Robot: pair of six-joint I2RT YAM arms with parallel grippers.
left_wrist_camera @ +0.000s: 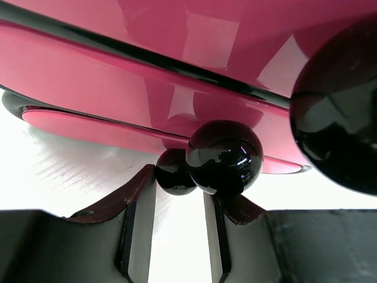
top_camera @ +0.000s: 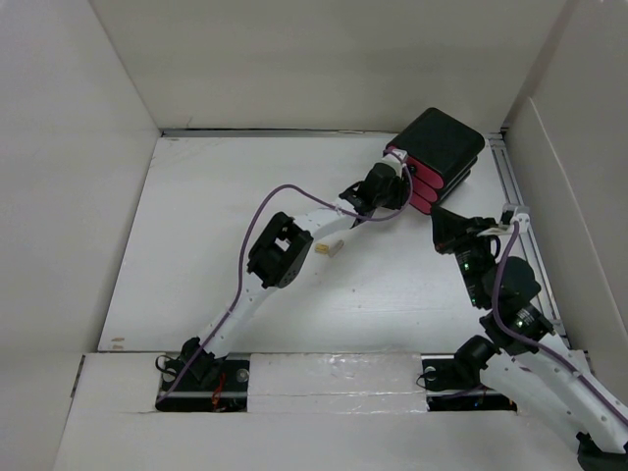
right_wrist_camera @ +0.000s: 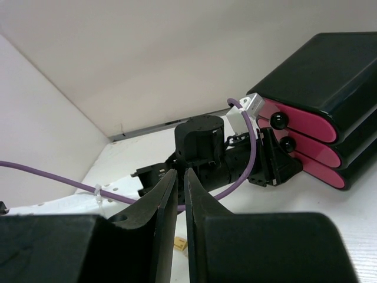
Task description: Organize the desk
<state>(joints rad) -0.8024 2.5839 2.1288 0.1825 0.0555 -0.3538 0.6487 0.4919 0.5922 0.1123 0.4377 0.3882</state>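
Observation:
The desk (top_camera: 216, 226) is a large white tabletop with white panel walls round it. A black box with three pink drawers (top_camera: 444, 152) stands at its back right. My left gripper (top_camera: 399, 179) is at the drawer fronts. In the left wrist view its jaws (left_wrist_camera: 179, 190) are closed on a glossy black drawer knob (left_wrist_camera: 224, 157). My right gripper (top_camera: 439, 216) hovers in front of the box; its fingers (right_wrist_camera: 180, 174) are nearly together and empty.
A small tan piece (top_camera: 329, 248) lies on the desk near the left arm's forearm and also shows in the right wrist view (right_wrist_camera: 181, 243). A purple cable (top_camera: 285, 191) loops over the left arm. A metal rail (top_camera: 525, 211) runs along the right wall.

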